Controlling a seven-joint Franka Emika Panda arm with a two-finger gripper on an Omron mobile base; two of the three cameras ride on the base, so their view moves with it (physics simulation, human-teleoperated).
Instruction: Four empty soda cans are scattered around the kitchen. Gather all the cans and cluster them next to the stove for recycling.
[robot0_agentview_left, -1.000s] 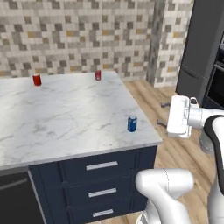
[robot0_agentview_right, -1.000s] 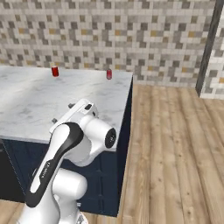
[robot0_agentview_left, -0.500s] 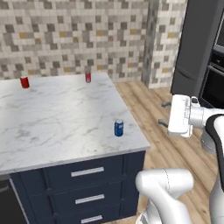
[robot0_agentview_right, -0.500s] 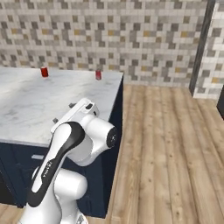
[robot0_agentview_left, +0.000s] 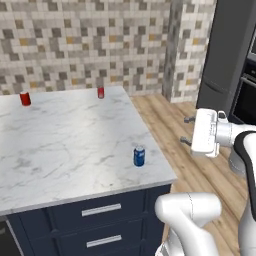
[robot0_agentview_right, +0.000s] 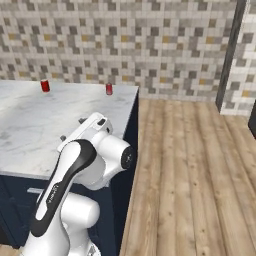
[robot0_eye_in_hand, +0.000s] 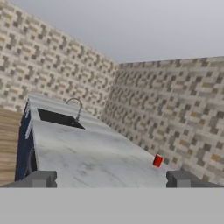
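Upright near the front right edge of the white marble counter (robot0_agentview_left: 60, 150) stands 1 small blue soda can (robot0_agentview_left: 139, 156), while 2 red soda cans (robot0_agentview_left: 101, 92) (robot0_agentview_left: 25, 99) stand well apart along its back edge by the mosaic tile backsplash (robot0_agentview_left: 85, 45). Beside the counter, over the wood plank floor (robot0_agentview_right: 195, 165), the white arm's two-finger gripper (robot0_agentview_left: 186, 131) is spread wide and grasps nothing.

I am seeing one can (robot0_agentview_left: 139, 156) sitting near the counter's (robot0_agentview_left: 65, 145) front right corner, two cans (robot0_agentview_left: 25, 99) (robot0_agentview_left: 101, 92) standing along its back edge.

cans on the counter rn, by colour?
red soda cans: 2
blue soda can: 1
total: 3, all upright on the marble counter
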